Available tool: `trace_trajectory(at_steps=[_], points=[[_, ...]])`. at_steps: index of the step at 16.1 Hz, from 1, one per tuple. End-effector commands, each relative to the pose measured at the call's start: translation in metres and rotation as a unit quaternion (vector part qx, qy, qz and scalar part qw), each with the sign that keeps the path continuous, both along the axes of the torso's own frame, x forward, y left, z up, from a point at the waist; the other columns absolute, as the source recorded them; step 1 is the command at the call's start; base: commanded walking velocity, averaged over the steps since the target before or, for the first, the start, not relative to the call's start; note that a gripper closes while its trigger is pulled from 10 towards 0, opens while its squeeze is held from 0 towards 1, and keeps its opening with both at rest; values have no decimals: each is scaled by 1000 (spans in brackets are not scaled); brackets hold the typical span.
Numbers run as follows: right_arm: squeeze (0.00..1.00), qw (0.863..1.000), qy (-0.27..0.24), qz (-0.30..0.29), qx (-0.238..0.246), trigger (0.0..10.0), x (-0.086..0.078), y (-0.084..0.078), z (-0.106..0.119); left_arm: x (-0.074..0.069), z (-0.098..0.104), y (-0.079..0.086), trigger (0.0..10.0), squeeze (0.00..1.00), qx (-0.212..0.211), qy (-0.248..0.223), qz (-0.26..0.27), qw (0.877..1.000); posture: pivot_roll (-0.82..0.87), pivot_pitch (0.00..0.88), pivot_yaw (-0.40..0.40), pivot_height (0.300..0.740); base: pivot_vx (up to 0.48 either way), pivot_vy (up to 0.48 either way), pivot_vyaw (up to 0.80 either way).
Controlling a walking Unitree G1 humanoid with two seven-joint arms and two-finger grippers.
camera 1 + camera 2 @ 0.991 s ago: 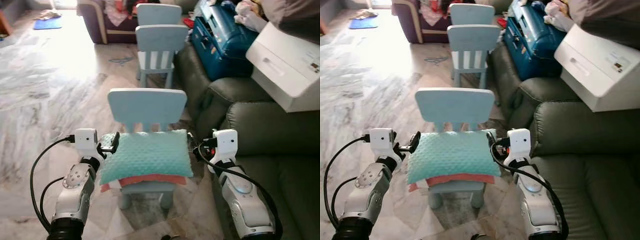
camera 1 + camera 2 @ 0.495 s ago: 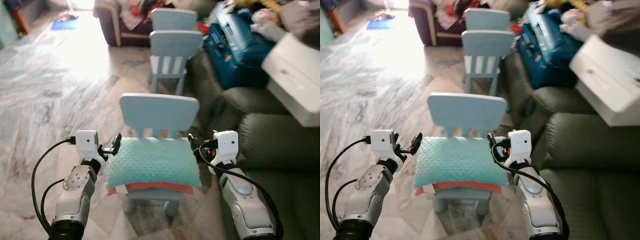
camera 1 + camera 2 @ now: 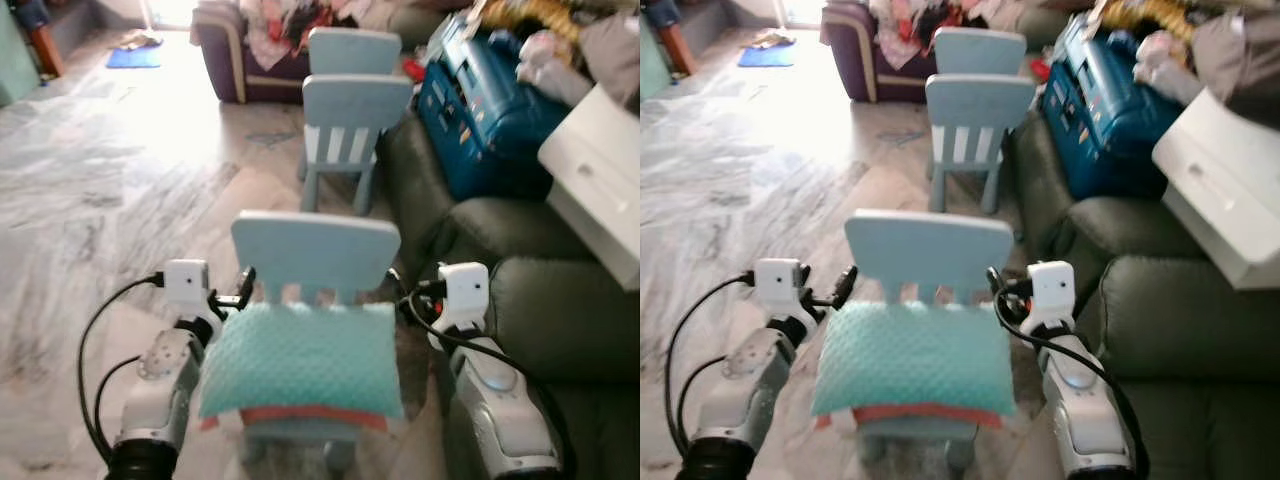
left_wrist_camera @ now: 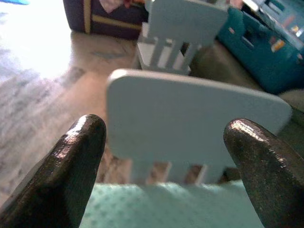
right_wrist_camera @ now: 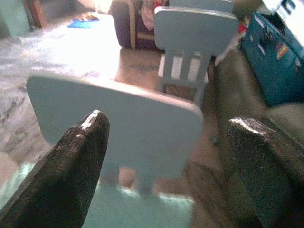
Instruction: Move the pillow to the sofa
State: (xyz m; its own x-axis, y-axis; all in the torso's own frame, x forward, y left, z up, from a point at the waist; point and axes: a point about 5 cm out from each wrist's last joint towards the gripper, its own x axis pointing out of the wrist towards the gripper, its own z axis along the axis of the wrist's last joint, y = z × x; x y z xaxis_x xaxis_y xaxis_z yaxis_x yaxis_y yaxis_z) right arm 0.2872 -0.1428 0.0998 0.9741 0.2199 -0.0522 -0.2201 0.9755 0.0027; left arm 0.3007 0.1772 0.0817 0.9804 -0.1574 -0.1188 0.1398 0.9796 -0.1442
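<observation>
A teal dimpled pillow (image 3: 300, 360) lies on the seat of a small light-blue chair (image 3: 315, 245), with an orange-red layer (image 3: 300, 414) showing under its near edge. My left gripper (image 3: 245, 286) is at the pillow's far left corner and my right gripper (image 3: 402, 298) at its far right corner. Both are open. In the left wrist view the fingers (image 4: 71, 161) stand wide apart, framing the chair back above the pillow's edge (image 4: 171, 204). The right wrist view shows the same, with its fingers (image 5: 76, 161) wide apart. The dark green sofa (image 3: 570, 310) is close on the right.
A second light-blue chair (image 3: 355, 105) stands farther ahead. A blue case (image 3: 480, 110) and a white box (image 3: 600, 190) rest on the far part of the sofa. A purple sofa (image 3: 225, 60) stands at the back. Marble floor (image 3: 90, 200) spreads out to the left.
The whole picture has shifted, so the camera moved; chair and pillow now sit lower in view. Both grippers stay open at the pillow's far corners.
</observation>
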Motion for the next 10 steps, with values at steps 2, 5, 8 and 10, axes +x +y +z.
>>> trace_trajectory(at_steps=[2, 5, 8, 10], points=[[0, 1000, 1, 7, 2, 10000, -3, 4, -1, -4, -4, 5, 10000, 0, 5, 10, 8, 1000, -107, 120, -40, 740, 0, 0, 0], [0, 1000, 2, 7, 1, 10000, -3, 4, -1, -5, -6, 4, 10000, 0, 3, 17, 13, 1000, -107, 121, -42, 740, 0, 0, 0], [0, 1000, 12, 18, 4, 10000, -3, 5, -5, -7, -17, 10, 10000, 0, 29, 45, 28, 998, -105, 123, -42, 740, 0, 0, 0], [0, 1000, 17, 18, 13, 10000, 0, 2, -4, -12, -26, 20, 10000, 0, 43, 60, 39, 996, -103, 127, -40, 740, 0, 0, 0]])
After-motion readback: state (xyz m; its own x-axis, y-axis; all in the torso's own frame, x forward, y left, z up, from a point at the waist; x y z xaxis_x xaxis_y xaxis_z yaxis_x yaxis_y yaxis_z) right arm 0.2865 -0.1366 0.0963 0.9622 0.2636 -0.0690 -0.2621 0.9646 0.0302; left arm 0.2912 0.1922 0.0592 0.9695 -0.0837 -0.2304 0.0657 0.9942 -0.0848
